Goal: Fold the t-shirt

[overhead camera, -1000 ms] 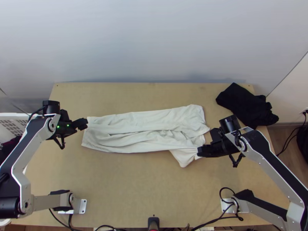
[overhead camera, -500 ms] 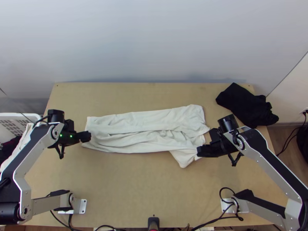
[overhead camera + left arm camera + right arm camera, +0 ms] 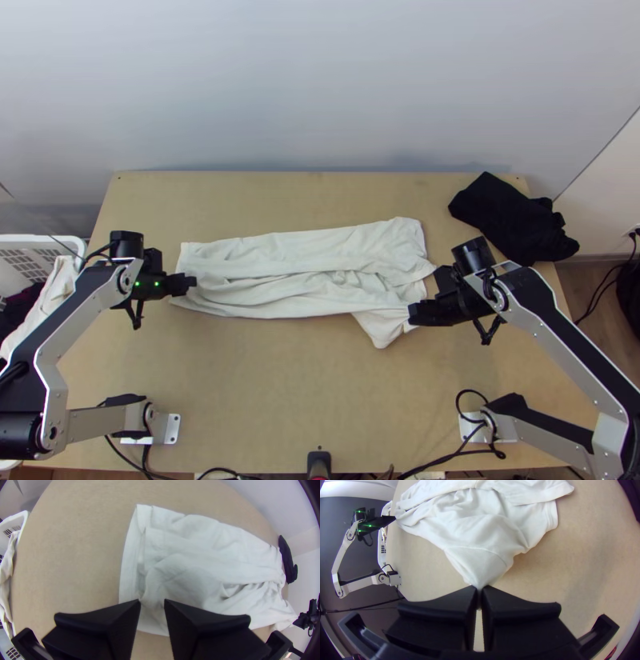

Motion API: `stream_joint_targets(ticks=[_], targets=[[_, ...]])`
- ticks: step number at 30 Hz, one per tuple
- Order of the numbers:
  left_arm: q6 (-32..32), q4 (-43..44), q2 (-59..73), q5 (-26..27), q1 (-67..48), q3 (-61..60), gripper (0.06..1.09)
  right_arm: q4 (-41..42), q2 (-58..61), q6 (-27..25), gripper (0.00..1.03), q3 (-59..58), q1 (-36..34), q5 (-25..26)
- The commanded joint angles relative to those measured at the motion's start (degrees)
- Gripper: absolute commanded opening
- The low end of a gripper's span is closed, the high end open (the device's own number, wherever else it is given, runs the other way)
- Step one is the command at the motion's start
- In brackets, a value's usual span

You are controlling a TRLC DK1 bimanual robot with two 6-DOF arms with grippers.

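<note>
No writing can be read — no label, brand, number or sign is clear enough to make out, either in the top view or in the two wrist views.

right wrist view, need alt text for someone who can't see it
The right gripper is closed on a gathered corner of a white t-shirt, drawing it to a point. The rest lies wrinkled on a light wooden table, with the left gripper at the shirt's far end.
</note>
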Motion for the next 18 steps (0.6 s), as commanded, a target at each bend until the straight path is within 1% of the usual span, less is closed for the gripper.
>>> stream_joint_targets(ticks=[1,2,4,7,14,18], targets=[[0.2,1.5,0.3,-0.1,-0.6,-0.3,0.15,0.0,-0.2,0.3,0.03,-0.3,-0.1,0.0],[0.3,1.3,0.1,-0.1,-0.6,-0.5,0.09,0.0,-0.2,0.3,0.03,-0.3,-0.1,0.0],[0.5,0.1,-0.5,-0.1,-0.4,-0.6,0.1,0.0,-0.2,0.4,0.03,-0.3,-0.2,0.0],[2.0,-4.2,-3.1,-0.1,0.4,-0.2,0.1,-0.4,-0.6,0.4,0.03,-0.4,-0.3,0.0],[5.3,-12.9,-17.3,-0.1,4.3,-3.6,0.1,-0.2,-1.0,1.3,0.03,0.6,-1.7,0.1],[7.9,-17.3,-21.4,-0.1,6.9,-4.7,0.09,1.8,-1.0,2.6,0.03,1.5,-3.6,0.3]])
